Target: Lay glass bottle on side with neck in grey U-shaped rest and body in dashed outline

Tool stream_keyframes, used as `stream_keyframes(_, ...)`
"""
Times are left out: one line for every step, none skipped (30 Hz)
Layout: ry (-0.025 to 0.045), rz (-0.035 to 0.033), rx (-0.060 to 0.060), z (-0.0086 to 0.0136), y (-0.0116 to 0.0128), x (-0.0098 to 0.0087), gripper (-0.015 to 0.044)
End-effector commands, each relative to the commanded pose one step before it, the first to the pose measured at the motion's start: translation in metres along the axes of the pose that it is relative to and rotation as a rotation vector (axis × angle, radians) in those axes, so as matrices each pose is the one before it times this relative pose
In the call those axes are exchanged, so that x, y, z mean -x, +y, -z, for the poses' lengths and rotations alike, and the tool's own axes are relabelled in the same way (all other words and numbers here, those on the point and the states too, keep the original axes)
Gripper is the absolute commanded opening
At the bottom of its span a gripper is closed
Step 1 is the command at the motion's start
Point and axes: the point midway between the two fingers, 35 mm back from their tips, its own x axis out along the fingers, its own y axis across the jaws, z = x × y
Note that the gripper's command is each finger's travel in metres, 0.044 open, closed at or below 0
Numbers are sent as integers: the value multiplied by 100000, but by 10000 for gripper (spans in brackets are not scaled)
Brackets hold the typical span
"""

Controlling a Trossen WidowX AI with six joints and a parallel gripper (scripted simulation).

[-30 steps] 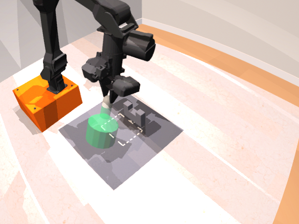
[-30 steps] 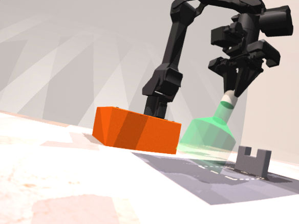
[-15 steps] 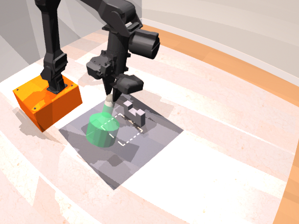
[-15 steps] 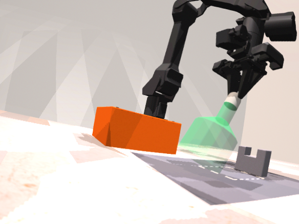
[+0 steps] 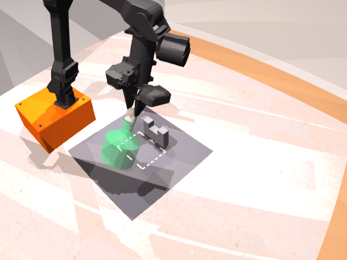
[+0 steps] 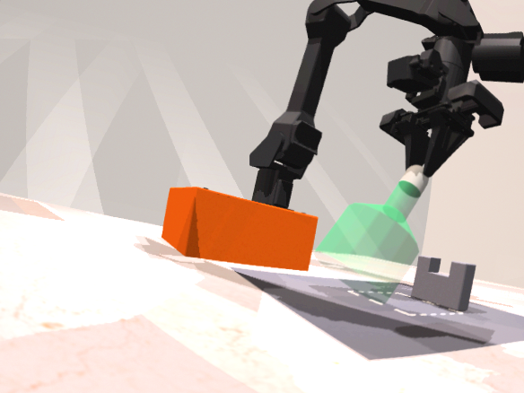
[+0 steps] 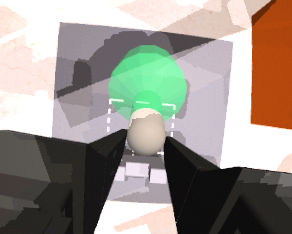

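Bottle of green glass [image 5: 120, 149] [image 6: 372, 238] [image 7: 147, 75] is in the grasp of the gripper [image 5: 132, 111] [image 6: 419, 170] [image 7: 145, 138], whose two fingers are closed on the pale top end [image 5: 129, 114] [image 6: 414, 177] [image 7: 146, 135] of its neck. The bottle is tilted, neither upright nor lying: its neck goes up at a slant, leaning to the side where the grey U-shaped rest [image 5: 163, 138] [image 6: 437, 283] [image 7: 136, 169] stands, and its wide body is lower. One side of its bottom is raised, and the lowest edge comes down close to the grey mat [image 5: 190, 154] [image 6: 372, 341] [image 7: 205, 100]; if it touches the mat, I cannot tell. The body is near the dashed outline [image 5: 142, 168] [image 6: 413, 315] [image 7: 109, 120] and is not laid inside it. The neck is above the level of the rest and apart from it, so the notch of the rest does not carry it. The rest is upright on the mat, just beside one end of the outline. The black arm [image 5: 60, 35] [image 6: 310, 81] rises from the orange block [image 5: 68, 130] [image 6: 251, 238] [image 7: 272, 75], which stands near the mat, and bends over so that the gripper points downward.
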Motion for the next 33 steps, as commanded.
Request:
stream_keyframes(827, 144, 215, 992, 51, -18, 126)
stream_keyframes(-181, -36, -53, 84, -9, -2, 126)
stream_keyframes(-180, -36, -53, 84, -9, -2, 126)
stream_keyframes(-179, -37, -52, 84, -9, -3, 126)
stream_keyframes(-179, -38, -51, 85, -9, -3, 126)
stream_keyframes(-178, -39, -51, 85, -9, -3, 126)
stream_keyframes(-177, -39, -50, 85, -9, -3, 126)
stream_keyframes(-175, -40, -49, 85, -9, -3, 126)
stream_keyframes(-173, -40, -48, 85, -9, -4, 126)
stream_keyframes(-172, -41, -47, 85, -9, -4, 126)
stream_keyframes(-171, -42, -47, 86, -9, -4, 126)
stream_keyframes(-170, -43, -46, 86, -10, -4, 126)
stream_keyframes(-169, -43, -46, 86, -10, -5, 126)
stream_keyframes(-167, -44, -45, 86, -10, -5, 126)
stream_keyframes(-166, -45, -44, 87, -10, -5, 126)
stream_keyframes(-166, -46, -44, 87, -10, -6, 126)
stream_keyframes(-165, -46, -43, 88, -10, -6, 126)
stream_keyframes(-164, -47, -42, 87, -10, -6, 126)
stream_keyframes(-162, -48, -41, 87, -10, -6, 126)
stream_keyframes(-161, -48, -40, 88, -10, -7, 126)
stream_keyframes(-159, -49, -40, 88, -10, -7, 126)
stream_keyframes(-157, -50, -39, 88, -10, -7, 126)
stream_keyframes(-155, -50, -38, 87, -10, -8, 126)
stream_keyframes(-153, -51, -37, 88, -10, -8, 126)
stream_keyframes(-152, -51, -37, 89, -11, -8, 126)
stream_keyframes(-151, -52, -36, 89, -11, -9, 126)
stream_keyframes(-151, -53, -35, 89, -11, -9, 126)
stream_keyframes(-150, -54, -35, 90, -11, -9, 126)
stream_keyframes(-148, -55, -34, 89, -11, -10, 126)
stream_keyframes(-146, -55, -33, 89, -11, -10, 126)
stream_keyframes(-144, -56, -32, 89, -11, -10, 126)
stream_keyframes(-143, -57, -31, 90, -11, -11, 126)
stream_keyframes(-142, -57, -31, 91, -11, -11, 126)
